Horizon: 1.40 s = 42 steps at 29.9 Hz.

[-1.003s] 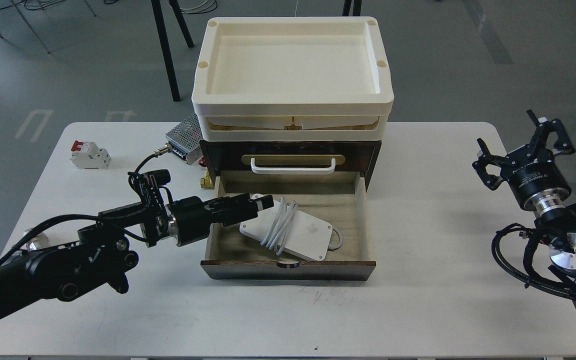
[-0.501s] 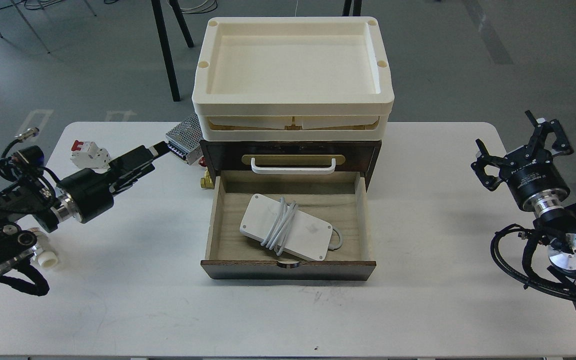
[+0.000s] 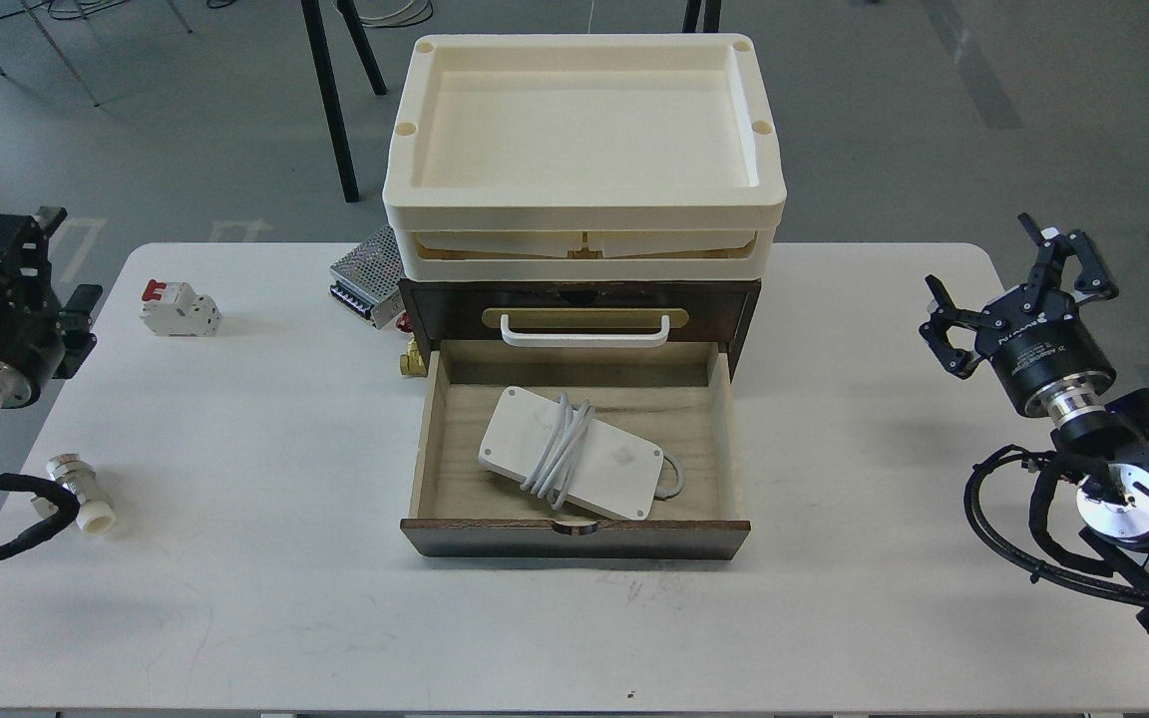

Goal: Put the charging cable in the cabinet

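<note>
The charging cable (image 3: 574,454), a flat white adapter with its white cord wound around the middle, lies inside the pulled-out, pale wood-lined drawer (image 3: 574,537) of the dark brown cabinet (image 3: 580,299). The cabinet's upper drawer, with a brass plate and white handle, is closed. My left gripper (image 3: 28,261) is far off at the table's left edge, pointing nearly level toward the back and holding nothing; its fingers are dark and hard to tell apart. My right gripper (image 3: 1008,284) is open and empty near the table's right edge.
Stacked cream trays (image 3: 584,214) sit on top of the cabinet. A white-and-red circuit breaker (image 3: 179,307) and a perforated metal power supply box (image 3: 367,274) lie at the back left. A brass fitting (image 3: 415,361) sits by the cabinet's left side. A small metal-and-white connector (image 3: 84,494) lies at the left edge.
My left arm has drawn back from the open drawer, left across the table to its left edge. The cable stays in the drawer. My right gripper has shifted slightly.
</note>
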### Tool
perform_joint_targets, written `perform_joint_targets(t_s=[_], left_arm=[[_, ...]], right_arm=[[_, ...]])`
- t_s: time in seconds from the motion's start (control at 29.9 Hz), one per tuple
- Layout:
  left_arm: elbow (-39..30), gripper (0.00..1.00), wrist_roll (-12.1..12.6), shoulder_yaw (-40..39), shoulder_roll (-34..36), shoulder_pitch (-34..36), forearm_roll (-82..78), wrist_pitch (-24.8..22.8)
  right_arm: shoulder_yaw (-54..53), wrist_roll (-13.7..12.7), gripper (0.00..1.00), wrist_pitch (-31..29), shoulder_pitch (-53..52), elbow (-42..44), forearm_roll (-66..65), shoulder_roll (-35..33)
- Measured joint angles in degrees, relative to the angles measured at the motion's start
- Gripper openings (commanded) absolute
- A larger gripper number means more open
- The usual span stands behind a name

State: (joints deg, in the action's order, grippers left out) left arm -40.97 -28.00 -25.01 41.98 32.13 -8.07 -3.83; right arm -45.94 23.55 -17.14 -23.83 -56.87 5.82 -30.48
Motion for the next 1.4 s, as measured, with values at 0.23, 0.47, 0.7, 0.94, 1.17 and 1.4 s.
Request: perform_joint_targets(t_s=[0.23,0.47,0.7,0.94,1.17,1.4], left_arm=[[12.63,0.99,0.00,-4.07,-5.59,0.43,0.41,-9.35],[19.76,0.99,0.00,-3.06,-10.74,2.38,-0.76,-15.25],[19.52,0.99,0.00,-2.04,-13.16,4.72,-8.12,-16.43],[19.23,0.99,0.00,-2.33,-16.53,6.73,-9.11,-17.87],[19.25,0.99,0.00,-3.94,-16.74,6.96,-6.66,-18.53],[19.68,0.99,0.00,-5.61,-14.95,6.31,-0.55,-22.93]], right_arm=[[-0.45,0.00,0.99,-0.02,-0.03,0.35,-0.02,0.42],[-0.92,0.00,0.99,0.03,-0.08,0.44,0.06,0.42],[-0.98,0.00,0.99,-0.07,0.24,0.28,0.13,0.42],[-0.96,0.00,0.99,-0.09,0.34,0.26,0.08,0.42],[-0.91,0.00,0.99,-0.09,0.37,0.26,0.07,0.42],[-0.91,0.00,0.99,-0.09,0.45,0.26,0.06,0.42]])
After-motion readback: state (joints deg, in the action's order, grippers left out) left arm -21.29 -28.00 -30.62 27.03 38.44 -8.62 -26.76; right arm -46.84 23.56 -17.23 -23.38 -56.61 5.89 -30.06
